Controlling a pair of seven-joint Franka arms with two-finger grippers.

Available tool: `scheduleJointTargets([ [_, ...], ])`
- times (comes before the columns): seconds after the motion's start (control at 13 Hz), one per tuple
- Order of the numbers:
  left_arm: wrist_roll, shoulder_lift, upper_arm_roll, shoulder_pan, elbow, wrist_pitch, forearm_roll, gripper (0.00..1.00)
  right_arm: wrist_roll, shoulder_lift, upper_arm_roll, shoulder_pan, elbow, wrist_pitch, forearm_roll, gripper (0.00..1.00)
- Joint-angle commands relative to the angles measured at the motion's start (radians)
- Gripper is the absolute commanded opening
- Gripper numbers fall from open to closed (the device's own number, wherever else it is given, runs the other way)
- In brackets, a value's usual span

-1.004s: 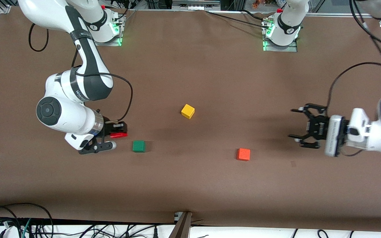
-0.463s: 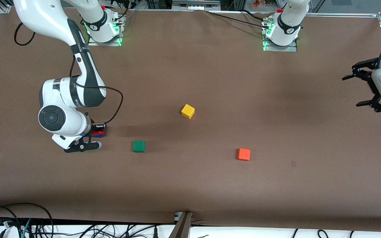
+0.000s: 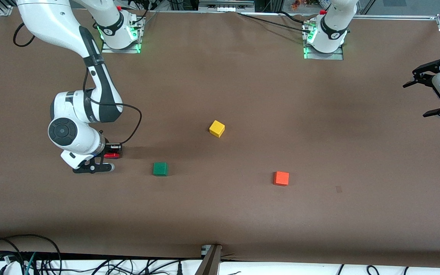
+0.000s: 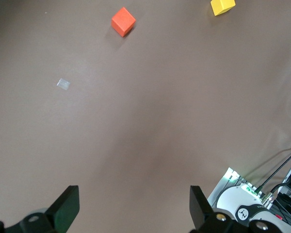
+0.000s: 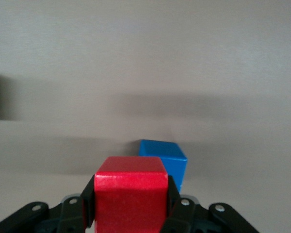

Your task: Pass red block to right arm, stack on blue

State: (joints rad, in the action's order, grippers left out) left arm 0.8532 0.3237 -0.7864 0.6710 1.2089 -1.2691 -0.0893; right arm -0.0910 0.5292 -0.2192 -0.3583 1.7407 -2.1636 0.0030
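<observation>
Right gripper (image 3: 110,154): clamped on the red block (image 5: 131,196), over the blue cube (image 5: 164,160), near the right arm's table edge.
Left gripper (image 3: 430,93): claw spread wide, holding nothing, waiting over the left arm's table edge.
Green cube (image 3: 160,169): near the right gripper.

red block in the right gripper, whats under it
In the right wrist view the blue cube sits on the table just below the red block, partly covered. Whether they touch cannot be seen.

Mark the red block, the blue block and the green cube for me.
red block (image 5: 131,201): right wrist view, its facing side.
blue block (image 5: 162,156): right wrist view, its top face.
green cube (image 3: 160,168): front view, its top face.
</observation>
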Motion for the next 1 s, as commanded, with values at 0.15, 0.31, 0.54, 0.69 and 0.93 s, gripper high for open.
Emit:
scheduleJointTargets([
  [0.15,-0.084,-0.141,0.074,-0.118,0.035,-0.001,-0.070,1.00,-0.019,-0.055,-0.025,-0.008,0.086,-0.065,-0.014,0.00],
  [0.31,-0.104,-0.199,0.259,-0.294,0.056,-0.009,-0.064,1.00,-0.021,-0.055,-0.025,-0.007,0.092,-0.067,-0.009,0.00],
  [0.54,-0.286,-0.290,0.473,-0.483,0.177,-0.104,-0.055,1.00,-0.019,-0.057,-0.026,-0.007,0.134,-0.125,-0.008,0.00],
  [0.69,-0.437,-0.331,0.553,-0.545,0.268,-0.156,-0.052,1.00,-0.019,-0.057,-0.026,-0.007,0.143,-0.136,-0.008,0.00],
  [0.93,-0.517,-0.374,0.578,-0.551,0.319,-0.222,-0.043,1.00,-0.019,-0.058,-0.026,-0.007,0.145,-0.136,-0.006,0.00],
])
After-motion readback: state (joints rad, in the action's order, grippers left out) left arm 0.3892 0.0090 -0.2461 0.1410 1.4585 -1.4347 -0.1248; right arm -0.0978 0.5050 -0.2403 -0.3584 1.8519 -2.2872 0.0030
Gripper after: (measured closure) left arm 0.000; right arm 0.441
